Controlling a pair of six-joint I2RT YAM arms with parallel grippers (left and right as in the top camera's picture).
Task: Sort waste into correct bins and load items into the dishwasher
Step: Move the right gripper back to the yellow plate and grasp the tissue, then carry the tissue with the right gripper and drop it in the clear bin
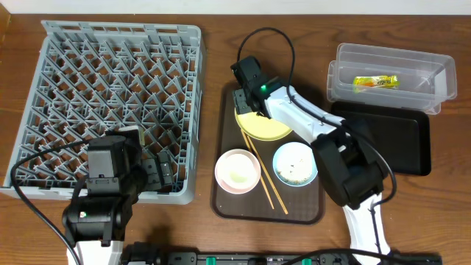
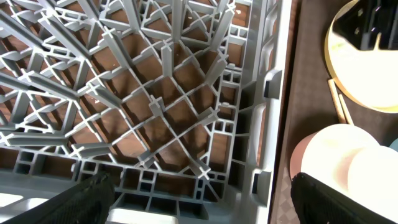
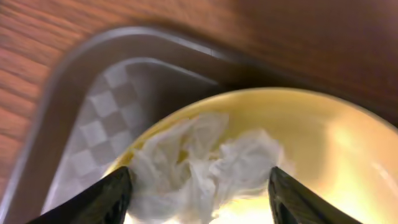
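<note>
Lead: Status on the right arm, please?

Operator: I have the right gripper (image 3: 199, 182) low over the yellow plate (image 3: 323, 143). Its jaws are apart, and the crumpled white scrap (image 3: 205, 155) lies right between them on the plate. Each fingertip is at an edge of the scrap, but from my wrist view I can't tell whether they press it. Beyond the jaws I see a corner of the brown tray (image 3: 93, 106) that the plate rests on.

Lead: And the left?

Operator: My left gripper (image 2: 202, 186) is spread wide with nothing between the jaws. Below them is a corner of the grey rack (image 2: 161, 106). Just outside the jaw on the tray side is the pink bowl (image 2: 339, 155).

Lead: Where is everything else?

Operator: From overhead, the blue bowl (image 1: 277, 163) with its crumbs (image 1: 298, 171) and the chopsticks (image 1: 265, 173) are on the brown tray, near the right jaws but outside them. The wrapper (image 1: 375, 82) lies in the clear tub (image 1: 434, 62), well apart from both sets of jaws. The black tray (image 1: 390, 140) is just beside that tub.
</note>
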